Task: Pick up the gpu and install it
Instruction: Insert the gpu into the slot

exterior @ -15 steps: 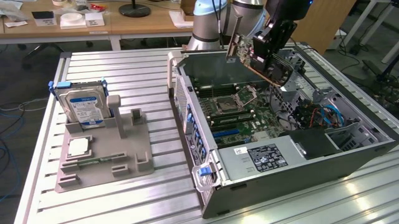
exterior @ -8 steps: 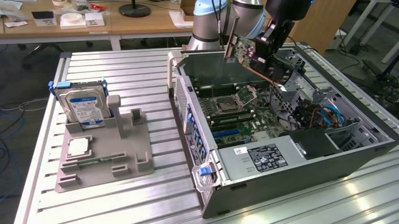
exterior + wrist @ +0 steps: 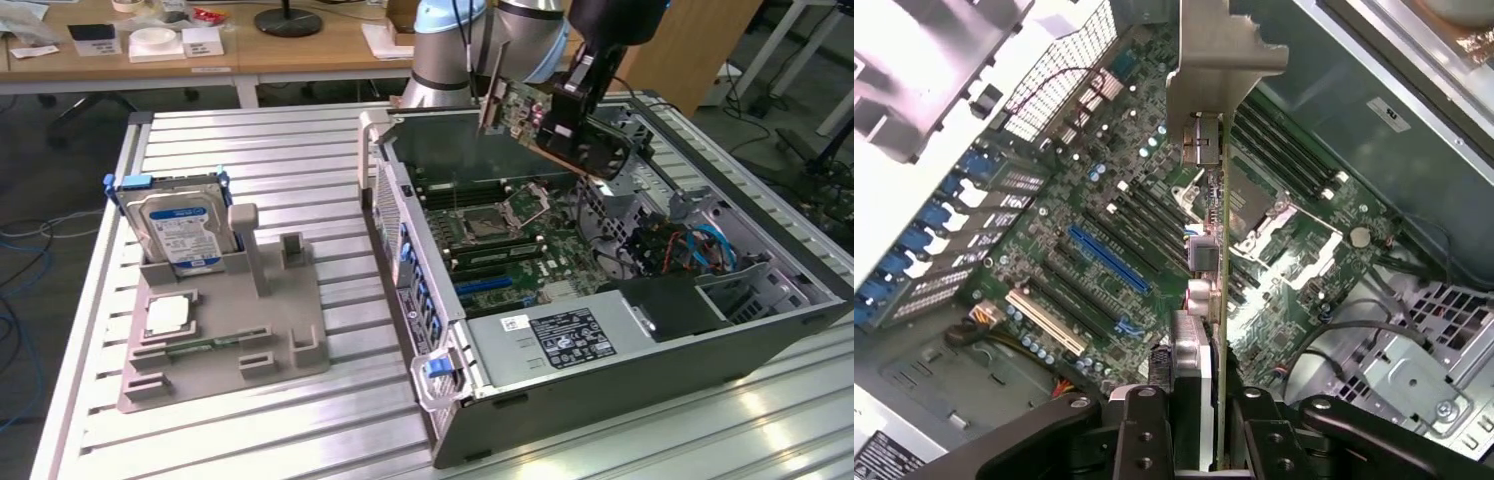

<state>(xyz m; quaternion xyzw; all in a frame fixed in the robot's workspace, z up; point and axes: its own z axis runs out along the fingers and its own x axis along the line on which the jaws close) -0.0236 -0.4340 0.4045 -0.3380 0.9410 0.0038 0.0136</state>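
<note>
Claw (image 3: 577,98) pinching the gpu (image 3: 527,112), fingers (image 3: 1139,430) pressed on both faces of the card near one end. Gpu is in the air, tilted, over the far part of the open case (image 3: 641,370), above the mobo (image 3: 501,235) w/o touching it, not seated. Wrist view: card seen edge-on, metal bracket (image 3: 1219,50) at the end away from claw; blue slot (image 3: 1104,255) lies off to one side, apart. Hard drive (image 3: 180,225) stands upright in gray holder (image 3: 227,350) on table (image 3: 267,150), well to exterior view's left of case.
</note>
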